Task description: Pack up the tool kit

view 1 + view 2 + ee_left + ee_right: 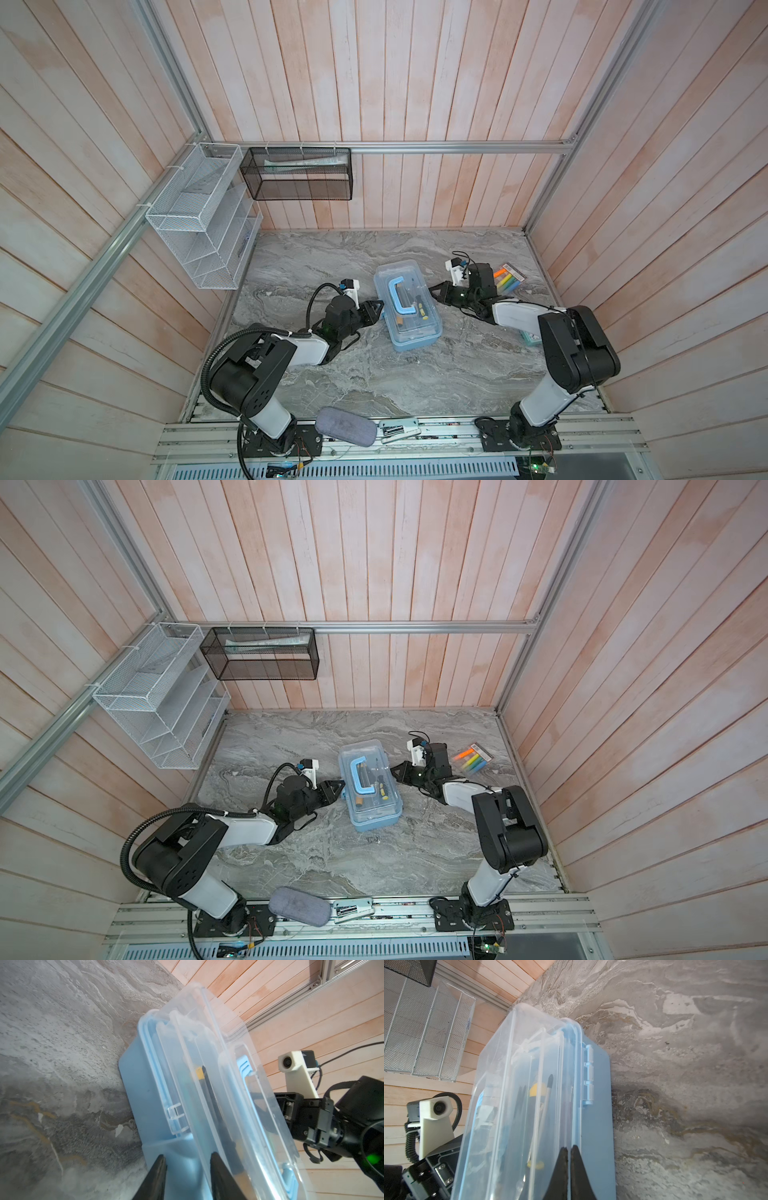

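Observation:
The tool kit [407, 305] [370, 785] stands at mid-table, a light-blue box with its clear lid down and the blue handle [401, 295] lying flat on top. Through the lid I see black tools and a yellow-black screwdriver [422, 309]. My left gripper [379, 307] [187, 1157] is at the box's left side, jaws partly apart, with the blue latch [178, 1147] just beyond its tips. My right gripper [432, 291] [569, 1148] is shut and empty. Its tips rest at the seam of lid and base on the hinge [588, 1076] side.
A pack of coloured markers [509, 278] lies at the right behind the right arm. A grey pouch [345, 426] and a white item [399, 430] sit on the front rail. A white mesh rack [199, 216] and a black mesh basket [299, 174] hang on the walls.

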Action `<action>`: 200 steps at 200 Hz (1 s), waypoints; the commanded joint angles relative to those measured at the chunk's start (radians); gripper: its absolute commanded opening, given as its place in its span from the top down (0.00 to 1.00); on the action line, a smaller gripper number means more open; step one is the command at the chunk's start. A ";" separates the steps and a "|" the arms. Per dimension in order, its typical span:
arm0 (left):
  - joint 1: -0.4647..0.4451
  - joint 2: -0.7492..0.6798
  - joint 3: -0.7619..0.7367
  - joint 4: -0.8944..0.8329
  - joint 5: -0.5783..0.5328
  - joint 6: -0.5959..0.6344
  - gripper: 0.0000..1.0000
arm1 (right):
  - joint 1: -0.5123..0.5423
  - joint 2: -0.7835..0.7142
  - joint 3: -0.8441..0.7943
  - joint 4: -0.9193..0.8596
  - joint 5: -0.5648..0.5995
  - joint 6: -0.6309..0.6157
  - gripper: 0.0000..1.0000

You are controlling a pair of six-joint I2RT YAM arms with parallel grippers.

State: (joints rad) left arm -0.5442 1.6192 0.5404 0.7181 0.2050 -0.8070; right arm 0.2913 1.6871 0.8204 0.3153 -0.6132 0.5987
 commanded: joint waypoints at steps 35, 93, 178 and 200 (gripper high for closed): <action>0.000 0.025 -0.013 0.085 0.026 -0.022 0.64 | 0.020 0.031 0.016 -0.024 -0.054 -0.005 0.94; -0.002 0.044 -0.002 0.111 0.072 -0.050 0.69 | 0.020 0.054 0.026 -0.039 -0.065 -0.008 0.94; -0.031 0.097 -0.036 0.166 0.114 -0.108 0.66 | 0.035 0.062 0.010 -0.025 -0.085 0.005 0.94; -0.049 0.146 -0.053 0.262 0.135 -0.149 0.63 | 0.047 0.061 -0.017 0.018 -0.104 0.042 0.94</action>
State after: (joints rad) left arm -0.5426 1.7004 0.5091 0.8658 0.2306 -0.9012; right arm 0.2913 1.7149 0.8406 0.3332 -0.6266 0.6052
